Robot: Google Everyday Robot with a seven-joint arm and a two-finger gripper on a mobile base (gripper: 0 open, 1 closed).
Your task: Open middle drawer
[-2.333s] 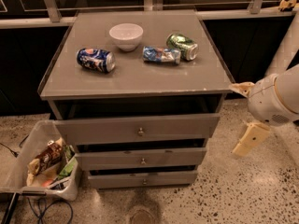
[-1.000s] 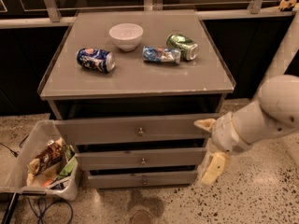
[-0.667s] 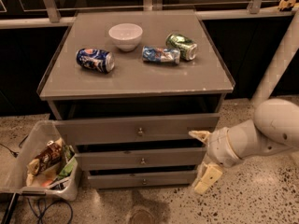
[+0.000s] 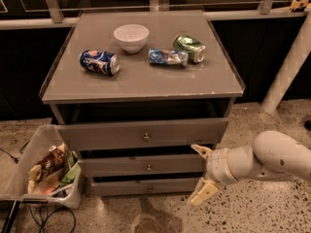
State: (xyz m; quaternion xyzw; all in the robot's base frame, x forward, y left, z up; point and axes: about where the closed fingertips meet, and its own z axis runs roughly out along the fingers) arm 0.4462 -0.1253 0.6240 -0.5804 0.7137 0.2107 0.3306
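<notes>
The middle drawer (image 4: pixel 141 165) is the second of three grey fronts in the cabinet, with a small round knob (image 4: pixel 148 167). Its front sits a little behind the taller top drawer front (image 4: pixel 141 134). My gripper (image 4: pixel 201 173) is at the drawer's right end, in front of the cabinet's lower right corner, its two pale fingers spread apart one above the other. It holds nothing. The arm reaches in from the right.
The cabinet top (image 4: pixel 141 81) carries a white bowl (image 4: pixel 131 37), a blue can (image 4: pixel 99 62), a crushed blue can (image 4: pixel 167 57) and a green can (image 4: pixel 190 48), all lying down. A bin of snack packets (image 4: pixel 43 171) stands on the floor at the left. The lowest drawer (image 4: pixel 143 187) is below.
My gripper has moved down and to the left, from beside the cabinet's right side to the right end of the middle drawer. The drawers have not moved.
</notes>
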